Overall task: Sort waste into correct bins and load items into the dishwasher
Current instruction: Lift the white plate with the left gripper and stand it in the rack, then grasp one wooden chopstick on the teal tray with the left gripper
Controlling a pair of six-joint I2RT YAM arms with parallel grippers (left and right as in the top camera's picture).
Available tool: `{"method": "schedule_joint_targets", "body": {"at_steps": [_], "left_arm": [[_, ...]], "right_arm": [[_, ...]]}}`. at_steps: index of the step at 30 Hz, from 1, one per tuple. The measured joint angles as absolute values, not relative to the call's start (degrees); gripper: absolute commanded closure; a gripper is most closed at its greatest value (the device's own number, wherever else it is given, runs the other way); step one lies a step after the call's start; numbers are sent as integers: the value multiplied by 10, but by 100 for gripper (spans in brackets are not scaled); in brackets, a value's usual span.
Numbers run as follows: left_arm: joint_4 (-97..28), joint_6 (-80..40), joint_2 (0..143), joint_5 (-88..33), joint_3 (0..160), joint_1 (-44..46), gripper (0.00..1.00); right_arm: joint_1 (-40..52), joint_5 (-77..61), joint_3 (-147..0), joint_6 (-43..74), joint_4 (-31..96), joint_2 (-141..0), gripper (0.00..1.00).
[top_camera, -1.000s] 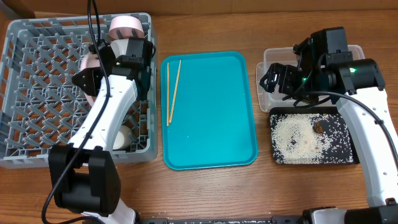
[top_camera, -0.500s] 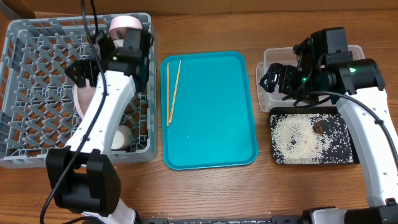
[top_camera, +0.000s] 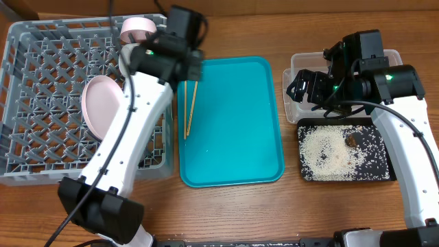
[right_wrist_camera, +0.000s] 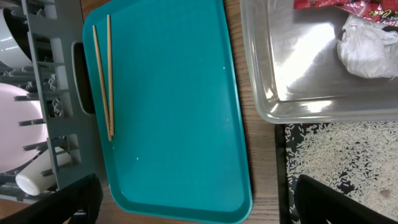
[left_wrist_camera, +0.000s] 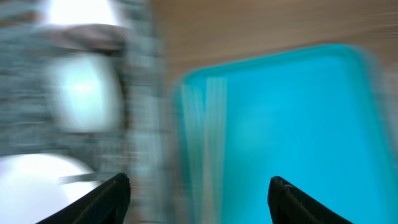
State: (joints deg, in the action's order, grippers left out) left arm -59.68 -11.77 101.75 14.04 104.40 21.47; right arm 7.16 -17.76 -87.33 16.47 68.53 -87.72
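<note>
Overhead, the chopsticks [top_camera: 190, 101] lie side by side along the left edge of the teal tray [top_camera: 233, 137], nearly parallel to its long side. Over their far ends, by the tray's far left corner, hangs the left gripper [left_wrist_camera: 199, 193]. Its wrist view is blurred, but the fingers stand apart with nothing between them.

Left of the tray, the rack [top_camera: 41, 82] holds the plate [top_camera: 101, 106] leaning on edge and a pink bowl [top_camera: 137, 29] near its far right corner. The right wrist view also shows a cup [right_wrist_camera: 28, 180] in the rack.

Right of the tray, the tub [right_wrist_camera: 261, 74] holds the wrapper [right_wrist_camera: 348, 6] and the tissue [right_wrist_camera: 367, 50] close together. Rice [top_camera: 326, 154] with a brown bit [top_camera: 351, 141] is spread over the black tray [top_camera: 384, 165], which sits just beside the tub on its near side. The right gripper [right_wrist_camera: 196, 193] hovers over the tub's left part, jaws spread wide and empty.
</note>
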Motion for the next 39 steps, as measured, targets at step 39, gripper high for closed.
{"method": "schedule_joint_targets", "body": {"at_steps": [39], "left_arm": [[-555, -157, 1253, 24, 1044, 170, 33]], "right_arm": [[72, -177, -873, 165, 685, -877, 0]]}}
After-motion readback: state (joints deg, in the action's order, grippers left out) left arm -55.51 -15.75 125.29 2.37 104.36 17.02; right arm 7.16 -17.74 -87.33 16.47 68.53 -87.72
